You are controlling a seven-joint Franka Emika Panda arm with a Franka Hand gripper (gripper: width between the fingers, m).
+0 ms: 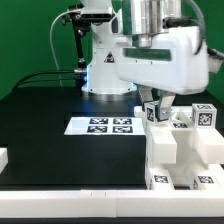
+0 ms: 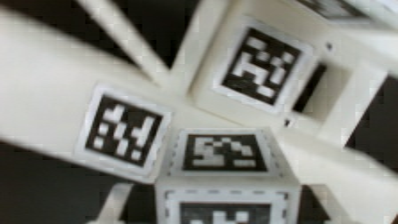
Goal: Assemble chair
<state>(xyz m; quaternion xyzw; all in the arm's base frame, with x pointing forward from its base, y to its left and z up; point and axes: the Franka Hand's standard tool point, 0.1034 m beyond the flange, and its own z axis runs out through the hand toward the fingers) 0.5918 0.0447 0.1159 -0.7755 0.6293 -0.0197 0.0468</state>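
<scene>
Tagged white chair pieces [image 1: 182,150] crowd the desk [image 1: 50,130] at four o'clock; my tool [image 1: 160,106] pinches one upright tagged piece [image 1: 153,113] there.

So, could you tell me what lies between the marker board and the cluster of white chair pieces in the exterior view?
Nothing lies there: in the exterior view the marker board runs right up against the chair pieces.
</scene>
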